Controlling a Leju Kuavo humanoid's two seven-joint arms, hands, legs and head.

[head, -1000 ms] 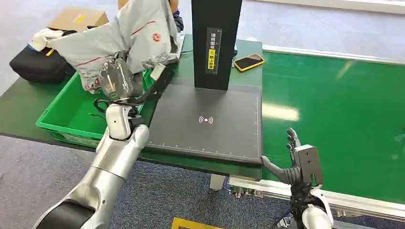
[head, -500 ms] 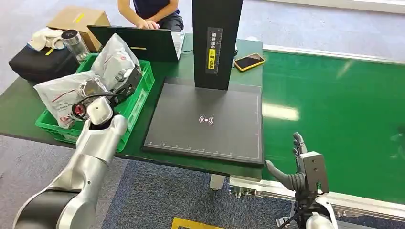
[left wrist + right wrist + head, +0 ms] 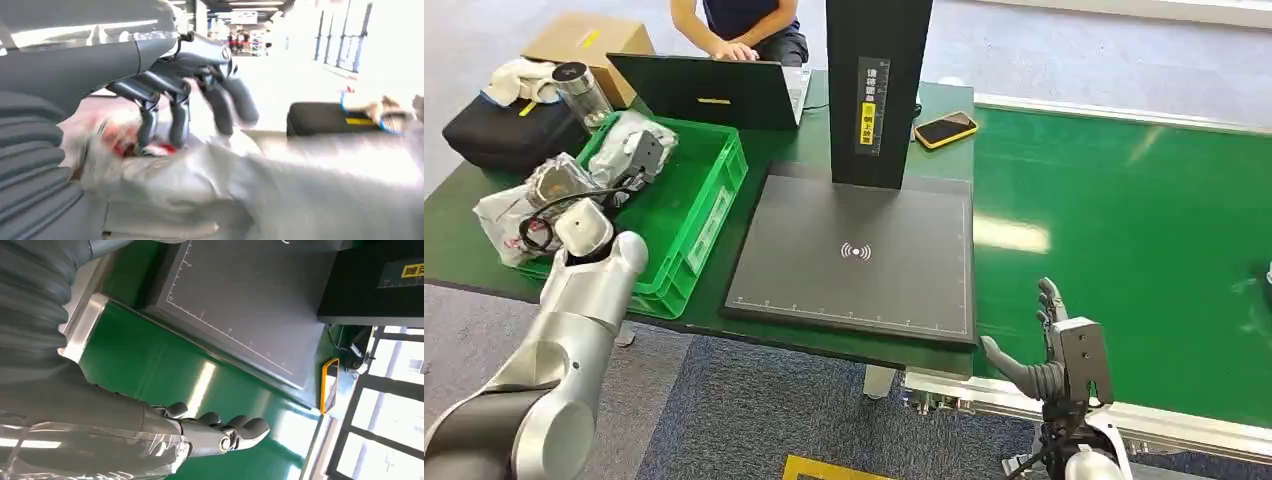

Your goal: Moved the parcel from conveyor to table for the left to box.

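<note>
The parcel (image 3: 509,212) is a grey-white plastic mailer with red print. It lies crumpled across the left rim of the green crate (image 3: 714,200) on the table. My left hand (image 3: 636,152) is over the crate's left rim, right at the parcel. The left wrist view is blurred: the left hand (image 3: 190,95) has its fingers still bent, only partly open, two of them touching the parcel (image 3: 200,180) without gripping it. My right hand (image 3: 1054,350) stands low at the near edge of the green conveyor (image 3: 1124,230), fingers straight and holding nothing; the right wrist view shows the right hand (image 3: 220,432) the same way.
A dark scanner pad (image 3: 856,250) with a black post (image 3: 876,90) lies right of the crate. Behind are a laptop (image 3: 704,92), a seated person (image 3: 744,25) and a yellow-cased phone (image 3: 944,129). A black bag (image 3: 499,135), a bottle (image 3: 582,90) and a cardboard box (image 3: 589,40) stand left.
My left arm swung left and down, bringing the parcel from high above the crate onto its left side. The fingers have partly opened off it. The right hand barely moved.
</note>
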